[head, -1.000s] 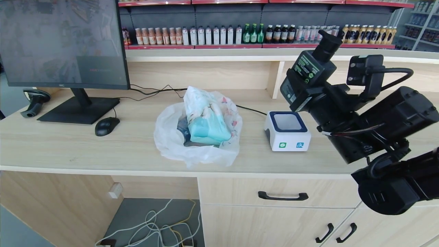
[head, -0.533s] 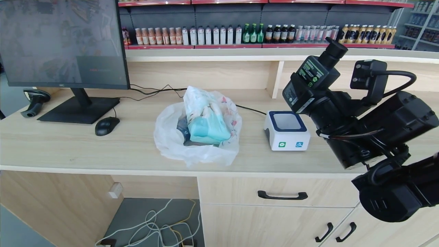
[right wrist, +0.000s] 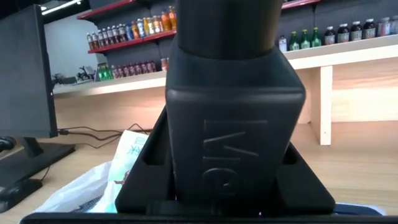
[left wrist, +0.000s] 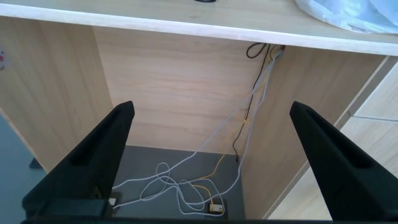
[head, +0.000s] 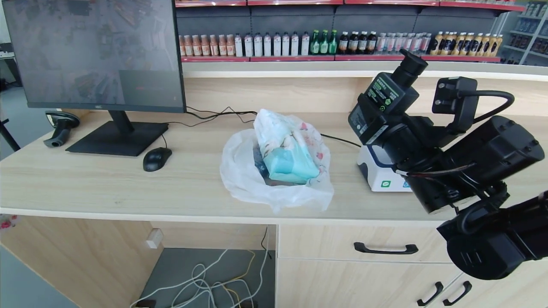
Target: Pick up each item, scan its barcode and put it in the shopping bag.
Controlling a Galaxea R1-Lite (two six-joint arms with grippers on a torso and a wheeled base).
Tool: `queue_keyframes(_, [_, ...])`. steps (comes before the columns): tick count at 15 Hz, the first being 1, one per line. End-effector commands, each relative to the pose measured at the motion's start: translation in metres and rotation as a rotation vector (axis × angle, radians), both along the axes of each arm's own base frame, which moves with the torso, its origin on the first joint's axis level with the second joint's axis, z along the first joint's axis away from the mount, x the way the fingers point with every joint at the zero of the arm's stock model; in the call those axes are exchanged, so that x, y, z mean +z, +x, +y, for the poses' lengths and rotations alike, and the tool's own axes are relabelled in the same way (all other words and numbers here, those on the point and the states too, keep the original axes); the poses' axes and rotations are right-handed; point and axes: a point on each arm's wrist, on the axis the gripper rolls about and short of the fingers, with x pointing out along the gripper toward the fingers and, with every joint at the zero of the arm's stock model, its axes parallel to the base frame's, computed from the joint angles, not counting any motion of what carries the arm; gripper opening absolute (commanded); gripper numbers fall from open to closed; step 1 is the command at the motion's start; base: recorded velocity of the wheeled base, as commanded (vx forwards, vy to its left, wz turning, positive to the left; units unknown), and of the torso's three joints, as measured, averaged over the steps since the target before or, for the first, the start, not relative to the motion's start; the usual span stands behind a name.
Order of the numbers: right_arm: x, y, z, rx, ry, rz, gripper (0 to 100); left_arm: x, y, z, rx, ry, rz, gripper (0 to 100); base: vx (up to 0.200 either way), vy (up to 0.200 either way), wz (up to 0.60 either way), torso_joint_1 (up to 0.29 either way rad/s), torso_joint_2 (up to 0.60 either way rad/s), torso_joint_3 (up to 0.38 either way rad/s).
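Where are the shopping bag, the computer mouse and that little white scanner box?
shopping bag [head: 239,171], head view, on its white plastic left wall.
mouse [head: 156,158], head view, on the middle of its black back.
scanner box [head: 374,176], head view, on its white front face.

I'm seeing the white plastic shopping bag [head: 239,171] sitting open mid-counter. A teal-and-white floral pack [head: 287,149] is leaning upright inside it beside a dark item [head: 258,158]. The white, blue-topped scanner box [head: 372,174] is sitting just right.
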Motion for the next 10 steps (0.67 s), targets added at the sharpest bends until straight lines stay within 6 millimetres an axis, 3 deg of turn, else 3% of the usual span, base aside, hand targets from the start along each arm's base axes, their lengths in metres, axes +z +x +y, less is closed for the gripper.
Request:
queue_keyframes(1, [0.001, -0.0005, 0.0, 0.0, 0.005, -0.004, 0, 0.0001, 0.0, 0.0, 0.0, 0.0, -0.001, 100, 0.0, 0.0, 0.0, 0.0, 0.0, 0.0])
queue_keyframes(2, [0.0009, -0.0001, 0.0002, 0.0, 0.004, -0.004, 0, 0.0001, 0.0, 0.0, 0.0, 0.001, -0.001, 100, 0.0, 0.0, 0.0, 0.0, 0.0, 0.0])
queue_keyframes(8, [0.0045, -0.005, 0.0003, 0.004, 0.002, -0.014, 0, 0.0001, 0.0, 0.0, 0.0, 0.001, -0.001, 100, 0.0, 0.0, 0.6, 0.004, 0.0, 0.002])
queue_keyframes(10, [0.0063, -0.0058, 0.0027, 0.003, -0.01, -0.025, 0, 0.0001, 0.0, 0.0, 0.0, 0.0, -0.001, 100, 0.0, 0.0, 0.0, 0.0, 0.0, 0.0])
